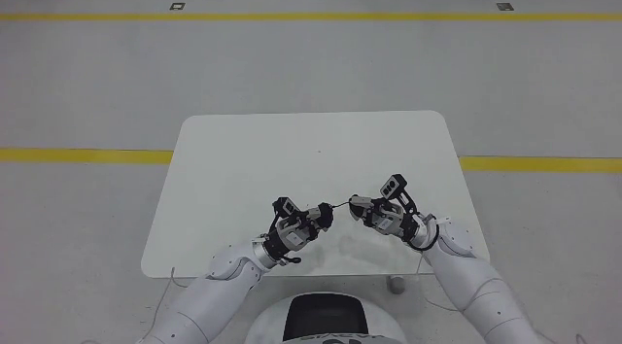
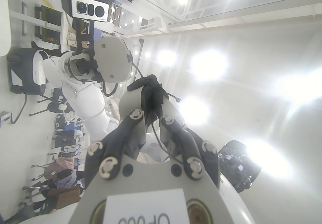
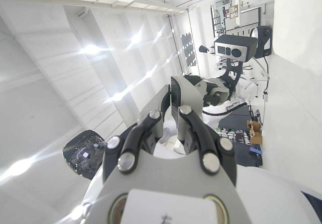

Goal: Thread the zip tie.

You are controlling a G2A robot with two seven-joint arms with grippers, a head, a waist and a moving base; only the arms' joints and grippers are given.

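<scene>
Over the near edge of the table (image 1: 243,150), the left claw (image 2: 151,92) is clamped on the black zip tie (image 1: 335,206). The tie runs sideways toward the right claw (image 3: 170,90), just beside it. That claw's fingers are closed, perhaps on the tie's far end.

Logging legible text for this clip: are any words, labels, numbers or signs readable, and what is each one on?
No text reads whole.
Left label, at the base of the left claw: print upside down and cut by the frame edge, unreadable.
Right label, at the base of the right claw: one cut-off mark, unreadable.
Anything farther off: too small.
</scene>
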